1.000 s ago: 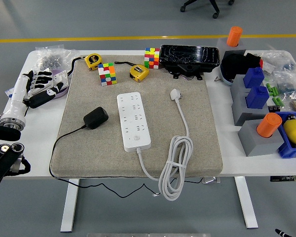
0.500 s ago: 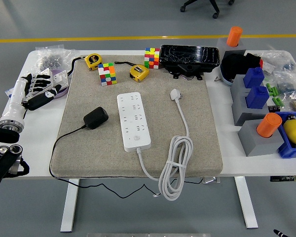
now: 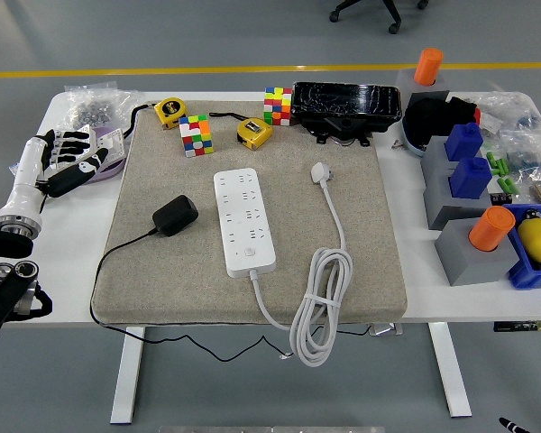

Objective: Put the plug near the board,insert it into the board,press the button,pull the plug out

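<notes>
The blue plastic bin (image 3: 528, 273) at the table's right edge holds a yellow object (image 3: 539, 240). The black plug adapter (image 3: 175, 216) lies on the grey felt mat (image 3: 361, 244), just left of the white rectangular power strip (image 3: 244, 221), apart from it. The left hand (image 3: 68, 158) rests at the table's left edge, fingers loosely extended, holding nothing.

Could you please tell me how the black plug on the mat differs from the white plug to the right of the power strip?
The black plug is a bulky block left of the power strip; the white plug is small and flat, to its right. Black's cord is thin, white's thick and coiled. Both lie unplugged on the mat.
</notes>
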Motion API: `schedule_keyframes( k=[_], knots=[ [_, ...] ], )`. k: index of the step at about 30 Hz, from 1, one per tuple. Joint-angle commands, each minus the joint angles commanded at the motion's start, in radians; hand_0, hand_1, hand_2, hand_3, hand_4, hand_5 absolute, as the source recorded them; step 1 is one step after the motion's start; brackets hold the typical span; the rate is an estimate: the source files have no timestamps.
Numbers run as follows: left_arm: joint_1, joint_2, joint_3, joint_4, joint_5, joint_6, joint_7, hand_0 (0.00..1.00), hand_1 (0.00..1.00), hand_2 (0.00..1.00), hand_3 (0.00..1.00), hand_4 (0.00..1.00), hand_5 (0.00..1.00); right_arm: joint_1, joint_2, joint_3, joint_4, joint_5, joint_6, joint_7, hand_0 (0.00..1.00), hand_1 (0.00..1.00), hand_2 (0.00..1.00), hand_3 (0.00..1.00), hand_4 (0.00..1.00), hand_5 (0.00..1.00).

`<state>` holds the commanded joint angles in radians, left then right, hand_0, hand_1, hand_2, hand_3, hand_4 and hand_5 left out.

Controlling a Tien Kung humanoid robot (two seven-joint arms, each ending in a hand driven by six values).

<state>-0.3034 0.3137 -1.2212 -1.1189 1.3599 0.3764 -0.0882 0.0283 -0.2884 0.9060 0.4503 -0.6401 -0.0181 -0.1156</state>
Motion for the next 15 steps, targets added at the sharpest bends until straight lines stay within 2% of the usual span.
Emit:
schedule_keyframes(
  k=[15],
  knots=[
    [-0.001, -0.001, 0.003, 0.000, 0.004, -0.004, 0.007, 0.625, 0.632, 0.602, 0.589, 0.817, 0.337, -0.001, 0.000, -0.002, 0.001, 0.001, 0.001, 0.000, 0.681, 0.687, 0.695, 0.596, 0.934, 0.531]
  ],
)
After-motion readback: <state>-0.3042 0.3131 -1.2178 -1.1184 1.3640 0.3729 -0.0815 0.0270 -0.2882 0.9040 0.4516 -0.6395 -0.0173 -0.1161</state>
